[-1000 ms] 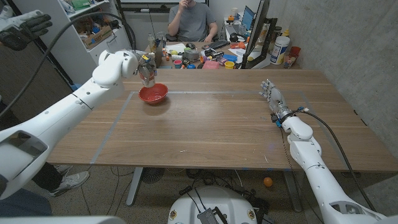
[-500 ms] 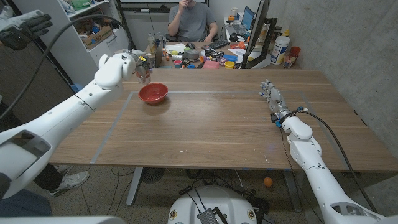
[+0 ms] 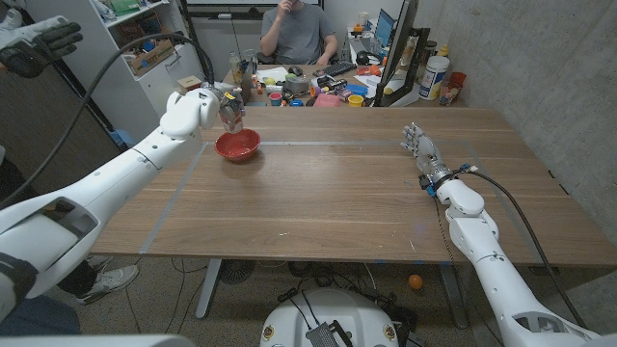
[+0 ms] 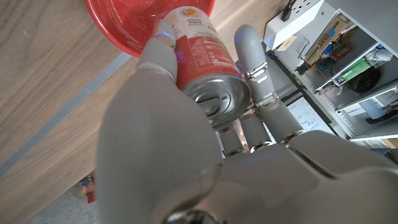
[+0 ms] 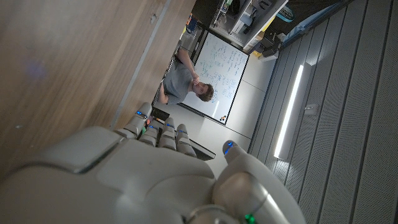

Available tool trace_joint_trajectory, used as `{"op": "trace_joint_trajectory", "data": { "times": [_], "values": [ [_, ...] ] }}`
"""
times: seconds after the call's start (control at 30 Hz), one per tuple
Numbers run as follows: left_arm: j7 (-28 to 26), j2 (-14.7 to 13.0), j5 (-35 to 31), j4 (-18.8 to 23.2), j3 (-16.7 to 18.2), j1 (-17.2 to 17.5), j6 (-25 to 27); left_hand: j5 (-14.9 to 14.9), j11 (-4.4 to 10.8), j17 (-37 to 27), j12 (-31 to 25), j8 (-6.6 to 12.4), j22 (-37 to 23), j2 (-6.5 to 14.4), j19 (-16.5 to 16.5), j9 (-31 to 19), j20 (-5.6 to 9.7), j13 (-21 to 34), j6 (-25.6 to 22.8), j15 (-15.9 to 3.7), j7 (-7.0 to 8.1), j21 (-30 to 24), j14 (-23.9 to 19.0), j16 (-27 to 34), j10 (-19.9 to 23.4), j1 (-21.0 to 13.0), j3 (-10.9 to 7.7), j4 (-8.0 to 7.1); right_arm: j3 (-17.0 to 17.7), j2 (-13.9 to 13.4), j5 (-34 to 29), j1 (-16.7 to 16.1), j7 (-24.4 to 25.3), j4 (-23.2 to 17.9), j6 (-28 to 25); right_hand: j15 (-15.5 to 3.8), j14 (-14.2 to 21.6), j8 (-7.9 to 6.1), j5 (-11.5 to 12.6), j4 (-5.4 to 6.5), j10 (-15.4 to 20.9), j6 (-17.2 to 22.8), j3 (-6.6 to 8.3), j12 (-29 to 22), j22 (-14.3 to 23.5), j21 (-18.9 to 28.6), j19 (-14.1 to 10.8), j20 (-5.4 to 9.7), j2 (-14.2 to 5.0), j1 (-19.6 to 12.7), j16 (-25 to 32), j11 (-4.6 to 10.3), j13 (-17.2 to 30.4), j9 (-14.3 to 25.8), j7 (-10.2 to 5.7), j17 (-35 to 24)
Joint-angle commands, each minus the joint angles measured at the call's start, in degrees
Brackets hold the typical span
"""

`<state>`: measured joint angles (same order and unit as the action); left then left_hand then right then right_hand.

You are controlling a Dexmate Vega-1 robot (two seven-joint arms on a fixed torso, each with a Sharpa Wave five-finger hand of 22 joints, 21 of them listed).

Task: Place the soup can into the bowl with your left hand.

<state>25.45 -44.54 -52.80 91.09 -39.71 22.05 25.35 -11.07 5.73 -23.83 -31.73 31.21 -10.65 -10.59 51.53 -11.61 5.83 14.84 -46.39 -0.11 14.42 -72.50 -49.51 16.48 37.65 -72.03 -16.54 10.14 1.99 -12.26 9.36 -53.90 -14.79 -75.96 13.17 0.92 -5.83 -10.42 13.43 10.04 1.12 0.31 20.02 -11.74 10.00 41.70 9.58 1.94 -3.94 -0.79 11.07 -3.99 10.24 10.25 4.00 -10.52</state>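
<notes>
**Soup can held over the red bowl**

Above the far left part of the wooden table (image 3: 328,193), the left hand (image 3: 224,106) grips the soup can (image 3: 231,114), fingers wrapped around its red-and-white label. The left wrist view shows the can (image 4: 202,53) lying between the thumb and fingers (image 4: 252,59), its silver pull-tab end facing the palm and its other end pointing toward the red bowl (image 4: 124,28). From the head view the can hangs just over the rim of the bowl (image 3: 238,147), apart from it. Well apart, on the table's right side, the right hand (image 3: 422,151) holds nothing, its fingers loosely extended. A person (image 3: 294,29) sits behind the table.
</notes>
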Motion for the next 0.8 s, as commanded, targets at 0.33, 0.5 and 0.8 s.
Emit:
{"op": "trace_joint_trajectory", "data": {
  "times": [0.33,0.5,0.8],
  "values": [
    [3.12,3.03,3.81,-8.24,-6.67,-4.99,-0.90,-0.08,4.48,-0.30,-10.48,-0.54,-0.08,11.13,-1.80,-0.40,5.57,12.99,-13.41,-13.44,-12.77,-0.82,-21.63,-0.60,6.37,-10.47,-3.27,-2.43,-0.05,-0.33,-0.27,0.77,0.26,1.39,0.05,-0.03,0.32,-0.37,0.49,0.01,0.46,0.00,0.50,-0.17,0.11,-0.28,1.06,1.00,-5.59,-0.23,-0.04,-0.11,0.28,0.21,0.22,-0.09],
    [5.47,2.77,3.56,-9.00,-7.95,-5.83,-0.29,-0.08,4.42,-0.36,-10.50,-0.68,-0.05,11.04,-1.97,-0.43,5.59,13.13,-13.51,-13.44,-12.85,-0.90,-21.62,-0.75,6.29,-10.51,-3.41,-2.39,-0.20,-0.25,-0.28,1.06,0.18,1.84,0.21,-0.09,0.33,-0.35,0.49,0.01,0.43,-0.07,0.50,-0.16,0.11,-0.34,1.06,0.99,-5.60,-0.23,-0.04,-0.09,0.28,0.21,0.22,-0.10],
    [7.41,2.63,1.83,-10.59,-10.36,-6.65,0.46,-0.08,4.55,-0.46,-10.45,-0.90,-0.02,10.98,-2.22,-0.44,5.54,13.15,-13.74,-13.46,-12.90,-1.03,-21.63,-0.97,6.26,-10.53,-3.63,-2.38,-0.27,-0.20,-0.40,0.96,0.43,1.80,0.18,-0.09,0.36,-0.32,0.50,0.02,0.32,-0.17,0.52,-0.11,0.11,-0.47,1.02,1.02,-5.61,-0.23,-0.04,0.08,0.28,0.21,0.19,-0.09]
  ]
}}
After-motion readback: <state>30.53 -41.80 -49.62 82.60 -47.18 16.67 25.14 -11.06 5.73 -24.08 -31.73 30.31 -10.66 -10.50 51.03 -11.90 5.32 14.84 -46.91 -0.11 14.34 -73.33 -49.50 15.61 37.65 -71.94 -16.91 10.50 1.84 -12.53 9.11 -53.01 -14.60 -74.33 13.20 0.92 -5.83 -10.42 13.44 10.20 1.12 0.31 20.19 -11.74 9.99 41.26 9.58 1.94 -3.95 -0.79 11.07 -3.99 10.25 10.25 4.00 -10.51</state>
